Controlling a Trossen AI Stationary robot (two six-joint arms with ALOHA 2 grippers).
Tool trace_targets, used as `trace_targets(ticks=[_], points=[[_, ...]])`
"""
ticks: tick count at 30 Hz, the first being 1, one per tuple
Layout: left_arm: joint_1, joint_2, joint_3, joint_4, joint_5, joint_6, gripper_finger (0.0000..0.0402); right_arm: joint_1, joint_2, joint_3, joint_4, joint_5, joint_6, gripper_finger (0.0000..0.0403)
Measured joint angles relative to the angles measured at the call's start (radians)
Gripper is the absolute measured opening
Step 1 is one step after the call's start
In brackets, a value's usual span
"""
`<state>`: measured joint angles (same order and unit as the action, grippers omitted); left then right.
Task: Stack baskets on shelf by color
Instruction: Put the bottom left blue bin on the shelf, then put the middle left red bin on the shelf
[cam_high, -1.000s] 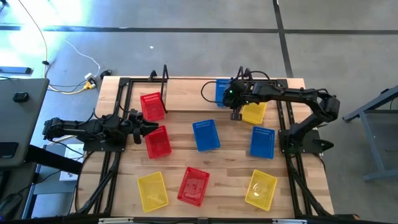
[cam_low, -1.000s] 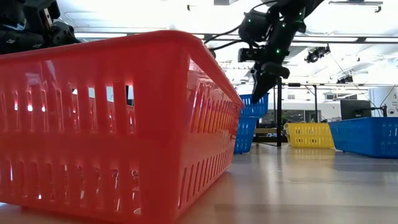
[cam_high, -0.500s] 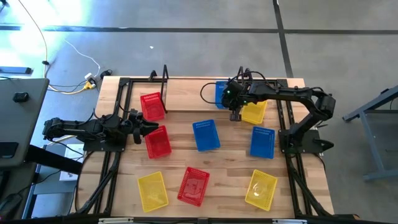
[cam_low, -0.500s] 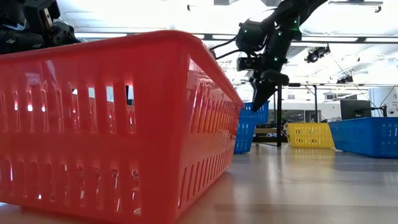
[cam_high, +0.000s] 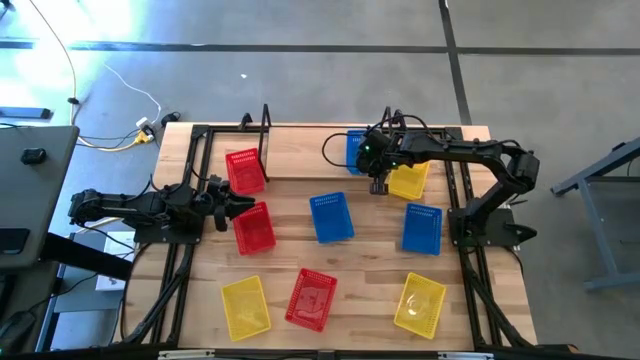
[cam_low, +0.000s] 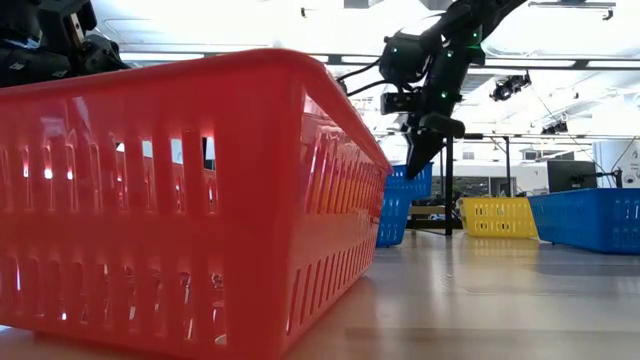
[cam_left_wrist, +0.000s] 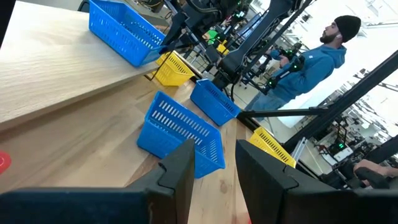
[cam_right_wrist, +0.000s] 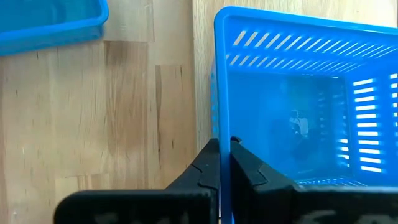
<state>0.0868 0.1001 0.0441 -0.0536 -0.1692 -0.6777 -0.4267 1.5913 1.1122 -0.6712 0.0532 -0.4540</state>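
My right gripper (cam_high: 379, 184) (cam_low: 415, 160) is shut on a blue basket (cam_right_wrist: 292, 112) (cam_high: 353, 148) at the right end of the shelf (cam_high: 300, 160). A red basket (cam_high: 244, 170) stands on the tabletop just left of the shelf. My left gripper (cam_high: 228, 207) (cam_left_wrist: 214, 168) is open beside another red basket (cam_high: 253, 227) and touches nothing. On the tabletop lie two more blue baskets (cam_high: 332, 217) (cam_high: 422, 228), three yellow ones (cam_high: 408, 180) (cam_high: 245, 305) (cam_high: 420, 303) and a third red one (cam_high: 312, 298). My right gripper pinches one side wall (cam_right_wrist: 217, 93) of the blue basket at its rim, one finger (cam_right_wrist: 208, 162) outside and the other inside. The fingers come from above, pointing down. The basket's opening faces up; whether its bottom rests on the shelf I cannot tell.
In the low view the near red basket (cam_low: 180, 200) fills the foreground. A black upright loop (cam_high: 266, 122) stands at the shelf's left end. Black frame rods (cam_high: 175, 270) run along the table's sides. A person (cam_left_wrist: 317, 56) stands beyond the table's right side.
My right arm has shifted a little toward the table's left with the blue basket, and its gripper has sunk slightly in the low view. It has kept still for the last half second. The left arm has not moved.
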Motion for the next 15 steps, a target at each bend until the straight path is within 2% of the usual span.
trace_targets(ticks=[9, 15], points=[[0.000, 0.000, 0.000, 0.000, 0.000, 0.000, 0.0106, 0.000, 0.000, 0.000, -0.001, 0.003, 0.000, 0.0075], [0.000, 0.000, 0.000, 0.000, 0.000, 0.000, 0.0106, 0.003, -0.001, 0.001, -0.018, 0.003, 0.001, 0.0091]])
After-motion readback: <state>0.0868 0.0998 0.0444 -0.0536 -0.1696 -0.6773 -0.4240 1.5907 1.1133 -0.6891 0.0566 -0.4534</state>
